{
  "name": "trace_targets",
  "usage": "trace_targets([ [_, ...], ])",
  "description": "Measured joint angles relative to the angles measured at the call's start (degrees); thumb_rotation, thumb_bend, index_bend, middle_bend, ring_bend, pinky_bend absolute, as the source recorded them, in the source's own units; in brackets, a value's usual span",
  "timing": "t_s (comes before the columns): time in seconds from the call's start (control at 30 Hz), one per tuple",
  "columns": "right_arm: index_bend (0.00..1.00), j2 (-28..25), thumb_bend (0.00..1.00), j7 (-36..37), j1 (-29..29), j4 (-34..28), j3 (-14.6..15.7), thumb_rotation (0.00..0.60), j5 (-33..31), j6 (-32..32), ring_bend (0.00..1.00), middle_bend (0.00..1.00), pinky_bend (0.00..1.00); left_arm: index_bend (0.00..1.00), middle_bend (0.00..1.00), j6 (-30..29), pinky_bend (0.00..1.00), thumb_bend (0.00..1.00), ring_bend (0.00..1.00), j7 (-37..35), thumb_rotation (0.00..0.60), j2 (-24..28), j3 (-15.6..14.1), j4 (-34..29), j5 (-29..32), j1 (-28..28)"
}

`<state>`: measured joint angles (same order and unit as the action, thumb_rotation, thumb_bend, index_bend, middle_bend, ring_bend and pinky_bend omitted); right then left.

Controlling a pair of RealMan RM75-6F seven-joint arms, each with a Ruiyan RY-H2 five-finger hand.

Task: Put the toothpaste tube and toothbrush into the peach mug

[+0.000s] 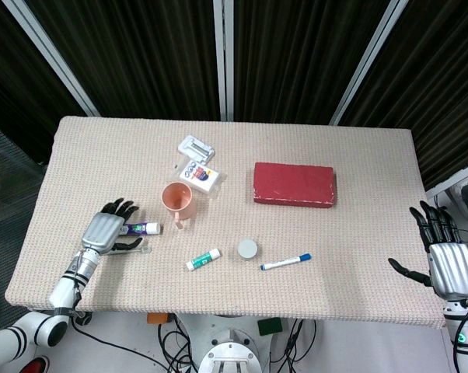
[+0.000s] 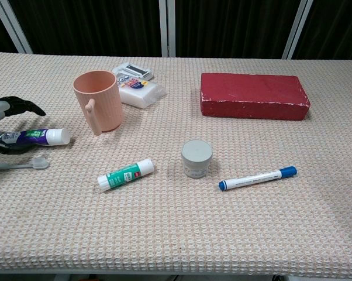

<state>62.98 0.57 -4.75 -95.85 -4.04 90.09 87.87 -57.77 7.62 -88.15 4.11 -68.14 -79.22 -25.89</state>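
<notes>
The left hand (image 1: 106,231) lies low at the left of the head view, its fingers (image 1: 122,207) open around the rear end of the toothpaste tube (image 2: 38,136), not gripping it. The tube lies flat on the desk (image 1: 358,256), its white cap pointing right toward the peach mug (image 2: 97,100). The mug stands upright just right of the tube, handle facing the near edge. The toothbrush (image 2: 21,164) lies flat just below the tube, at the left edge of the chest view.

The right hand (image 1: 445,260) hovers at the lower right corner of the head view, off the desk edge, fingers spread wide and holding nothing.

Lower centre lie a glue stick (image 2: 126,174), a small grey jar (image 2: 196,157) and a blue marker (image 2: 257,178). A red block (image 2: 254,95) sits upper right; a white packet (image 2: 140,92) lies behind the mug.
</notes>
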Motion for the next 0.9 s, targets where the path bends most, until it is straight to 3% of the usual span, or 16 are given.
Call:
trace_targets([
  [0.13,0.0,0.1,0.32,-0.4,-0.1,-0.1,-0.2,0.502,-0.4,-0.3,0.0,0.0,0.0,0.22,0.16,-0.6,0.16,0.23,0.04,-0.1,0.318,-0.8,-0.3,1.3,-0.1,-0.1],
  [0.43,0.0,0.4,0.33,-0.5,-0.1,0.2,-0.3,0.501,-1.2,-0.5,0.0,0.0,0.0,0.33,0.17,-2.6,0.2,0.24,0.06,-0.6,0.596,-2.1,-0.6,3.5,-1.0,-0.1],
  [0.6,0.0,0.4,0.33,-0.1,0.2,0.3,-0.2,0.503,-1.6,-0.4,0.0,0.0,0.0,0.35,0.24,-4.5,0.36,0.26,0.15,-1.2,0.6,-3.2,-0.9,4.3,-2.1,-0.1],
  [0.9,0.0,0.6,0.34,0.0,0.4,0.8,-0.2,0.503,-2.4,-0.7,0.0,0.0,0.0,0.43,0.32,-3.7,0.36,0.31,0.21,-2.6,0.6,-3.7,-1.2,4.9,-2.1,-0.5],
])
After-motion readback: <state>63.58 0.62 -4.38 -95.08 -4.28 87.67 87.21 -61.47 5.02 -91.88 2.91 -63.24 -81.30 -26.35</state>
